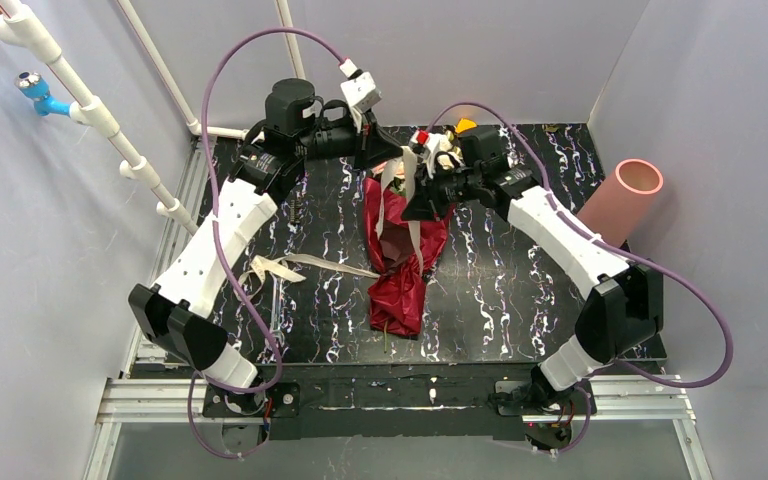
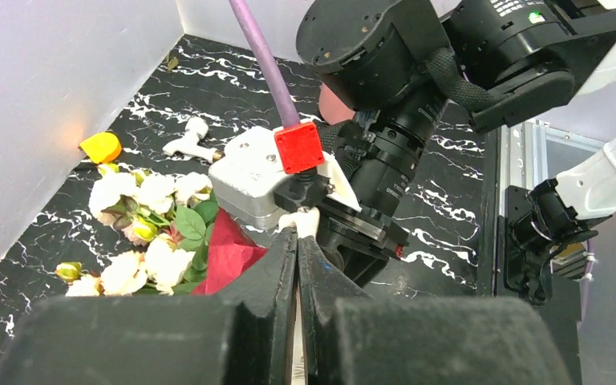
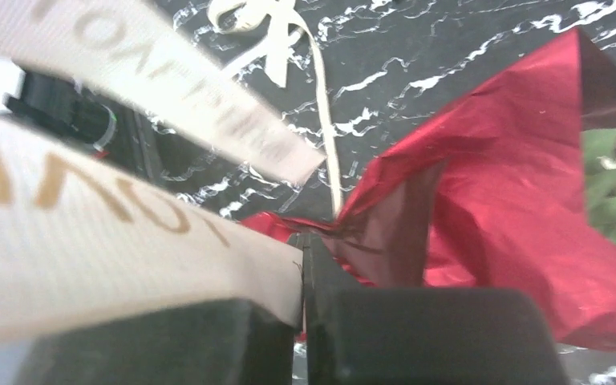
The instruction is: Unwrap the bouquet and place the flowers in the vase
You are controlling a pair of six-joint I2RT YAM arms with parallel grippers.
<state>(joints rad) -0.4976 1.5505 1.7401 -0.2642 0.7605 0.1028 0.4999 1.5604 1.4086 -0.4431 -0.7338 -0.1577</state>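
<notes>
The bouquet (image 1: pixel 400 265) lies mid-table in crinkled red wrapping (image 3: pixel 521 176), heads toward the back wall. The cream and pink flowers (image 2: pixel 148 233) spill out of the paper (image 2: pixel 224 253). My left gripper (image 2: pixel 298 228) hovers over the flower end (image 1: pixel 385 155), shut on a beige ribbon strip (image 1: pixel 384 200) that hangs from it. Just beside it, my right gripper (image 1: pixel 412 205) is shut on a printed ribbon (image 3: pixel 112 241), which drapes over its left finger. The pink vase (image 1: pixel 622 198) is at the right edge.
Another length of ribbon (image 1: pixel 285 268) lies loose on the black marbled mat, left of the bouquet. White pipes (image 1: pixel 90 110) run along the left wall. A small orange object (image 2: pixel 100 147) and a white piece (image 2: pixel 188 143) sit near the back wall.
</notes>
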